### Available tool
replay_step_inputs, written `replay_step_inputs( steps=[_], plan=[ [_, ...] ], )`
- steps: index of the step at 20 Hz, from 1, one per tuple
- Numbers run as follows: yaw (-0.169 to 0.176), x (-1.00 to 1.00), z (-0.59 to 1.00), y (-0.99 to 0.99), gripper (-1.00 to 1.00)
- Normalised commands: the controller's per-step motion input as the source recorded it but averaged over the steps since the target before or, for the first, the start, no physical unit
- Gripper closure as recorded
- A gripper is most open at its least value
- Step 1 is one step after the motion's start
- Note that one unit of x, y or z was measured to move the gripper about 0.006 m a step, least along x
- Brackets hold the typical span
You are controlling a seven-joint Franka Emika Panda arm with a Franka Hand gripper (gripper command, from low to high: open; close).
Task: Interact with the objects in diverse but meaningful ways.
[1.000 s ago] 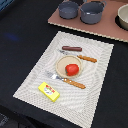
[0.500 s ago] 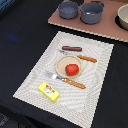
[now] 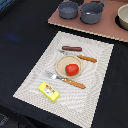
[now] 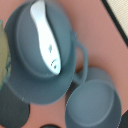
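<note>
Blurring the wrist view: white utensil (image 4: 46, 35) inside grey pot (image 4: 45, 55); hand unseen, part open.

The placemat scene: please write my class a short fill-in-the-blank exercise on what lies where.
1. The red tomato sits on a small round ____.
2. The yellow box lies on the striped ____.
3. The brown sausage lies beyond the plate, nearer the two grey ____.
4. In the wrist view, a ____ utensil lies in a grey pot.

Missing words: plate; placemat; pots; white
</note>
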Motion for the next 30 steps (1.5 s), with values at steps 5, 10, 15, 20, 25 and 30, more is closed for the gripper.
replay_step_inputs(
  steps=[5,10,15,20,25,30],
  plan=[
    [0.024,0.13,-0.08,-0.83,-1.0],
    [0.123,0.1,-0.31,-0.54,-1.0],
    [0.169,0.01,-0.42,-0.43,-1.0],
    [0.162,0.0,-0.42,-0.38,-1.0],
    [0.16,0.0,-0.45,-0.28,-1.0],
    [0.101,-0.11,-0.47,-0.06,-1.0]
  ],
)
